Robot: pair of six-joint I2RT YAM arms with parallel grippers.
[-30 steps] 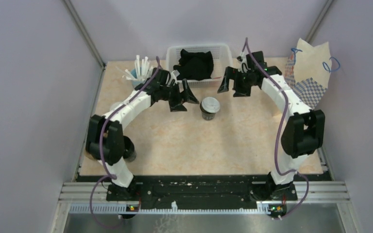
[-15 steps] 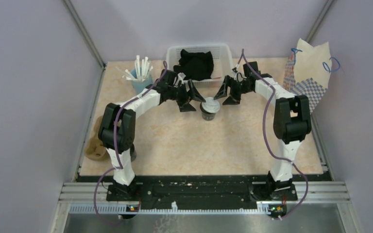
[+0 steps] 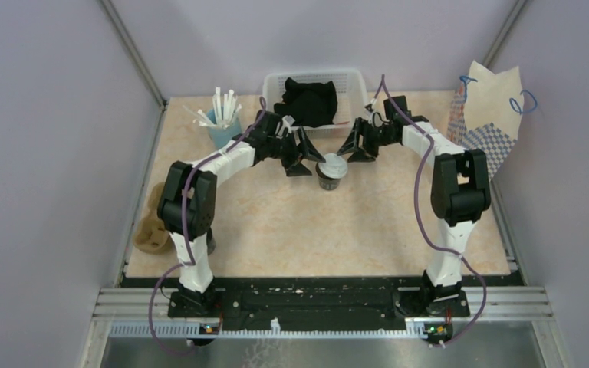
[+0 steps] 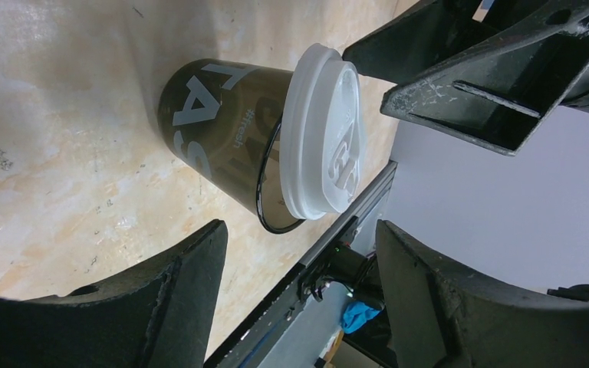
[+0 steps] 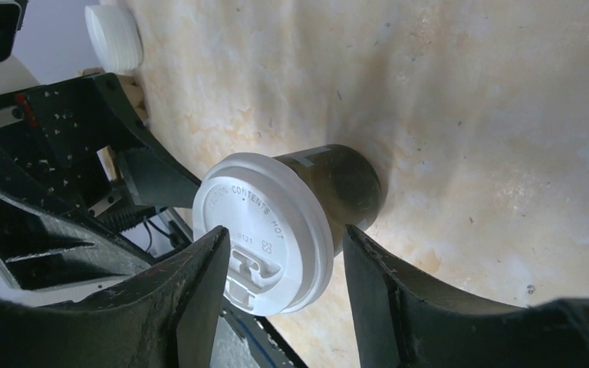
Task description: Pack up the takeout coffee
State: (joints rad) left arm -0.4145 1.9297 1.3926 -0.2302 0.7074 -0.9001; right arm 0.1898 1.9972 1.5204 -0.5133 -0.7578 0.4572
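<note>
A takeout coffee cup with a dark body and a white lid stands upright at mid-table. My left gripper sits open just left of it, and in the left wrist view the cup lies beyond the fingertips, outside the gap of the left gripper. My right gripper hangs open at its upper right. In the right wrist view the lid shows partly between the fingers of the right gripper, with a gap on one side. A brown pulp carrier lies at the table's left edge.
A white basket holding black cloth stands at the back. A blue cup of white straws is at the back left. A paper bag with blue handles leans at the right. A dark object sits by the left arm.
Both grippers have closed in on the cup from either side and their jaws have narrowed. The left arm's swing has uncovered the brown carrier.
</note>
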